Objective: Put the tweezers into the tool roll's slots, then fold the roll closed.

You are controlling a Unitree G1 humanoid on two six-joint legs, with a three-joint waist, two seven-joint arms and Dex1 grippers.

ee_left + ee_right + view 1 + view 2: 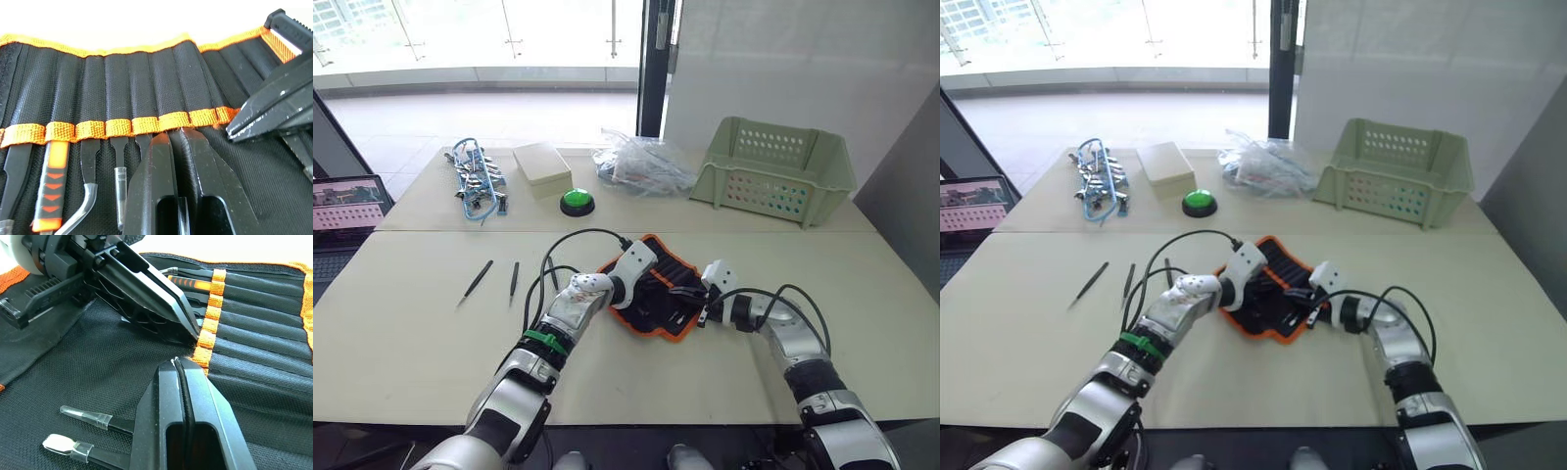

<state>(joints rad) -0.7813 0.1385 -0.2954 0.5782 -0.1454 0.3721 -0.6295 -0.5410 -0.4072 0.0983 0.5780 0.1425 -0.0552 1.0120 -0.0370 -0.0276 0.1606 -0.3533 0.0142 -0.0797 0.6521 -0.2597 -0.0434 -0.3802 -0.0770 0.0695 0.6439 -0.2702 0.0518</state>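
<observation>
The tool roll (656, 315) lies open in the middle of the table, black with orange edging. Several tools sit in its slots (117, 129) under the orange band. My left gripper (175, 134) is shut, its tips at the band by a slot. A thin pale strip between its fingers looks like a tweezers (182, 218). My right gripper (176, 363) is shut, its tips resting on the roll's fabric right next to the left gripper (195, 335). Three dark tweezers (477, 281) (514, 279) lie on the table to the left of the roll.
A pale green basket (773, 171) stands at the back right. A plastic bag (641, 164), a green button (576, 201), a beige box (541, 164) and a blue-and-silver bundle (475, 181) line the back. A laptop (347, 211) sits at the far left.
</observation>
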